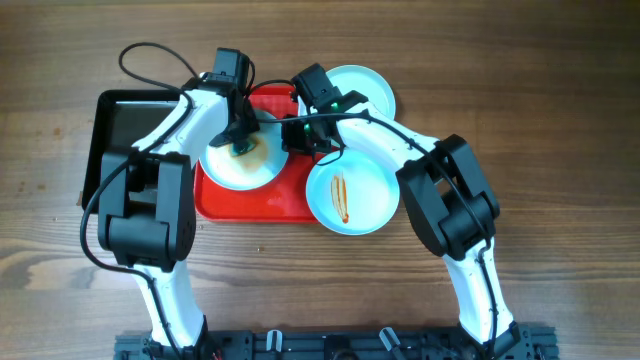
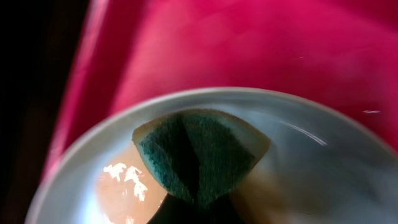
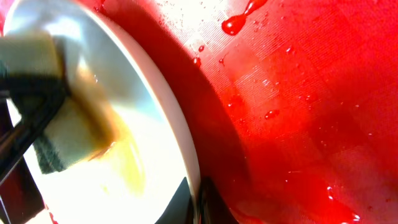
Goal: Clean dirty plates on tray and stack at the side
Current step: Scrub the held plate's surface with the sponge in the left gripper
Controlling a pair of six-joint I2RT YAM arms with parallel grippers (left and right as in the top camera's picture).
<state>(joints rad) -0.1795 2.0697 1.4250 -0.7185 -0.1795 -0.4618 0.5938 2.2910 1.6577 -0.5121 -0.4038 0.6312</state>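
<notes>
1. Left gripper (image 1: 243, 143): jaws clamped on a green-faced sponge (image 2: 199, 155), which is pressed flat onto the tray plate (image 1: 225, 172). There is a brown smear beside the sponge.
2. Right gripper (image 1: 300, 138): jaws pinch the same plate's rim at about 2 o'clock.
3. The tray plate sits inside the red tray (image 1: 250, 205), which is wet with droplets.
4. Streaked plate (image 1: 368, 195): overhangs the tray's 4 o'clock corner.
5. Third plate (image 1: 372, 88): at the tray's 1 o'clock, partly under the right arm.
6. Black pan (image 1: 120, 120): at the tray's 9 o'clock.

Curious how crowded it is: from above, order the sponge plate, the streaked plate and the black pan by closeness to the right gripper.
1. Sponge plate, on the red tray, right at the right gripper.
2. Streaked plate, at the tray's right edge.
3. Black pan, far left.
</notes>
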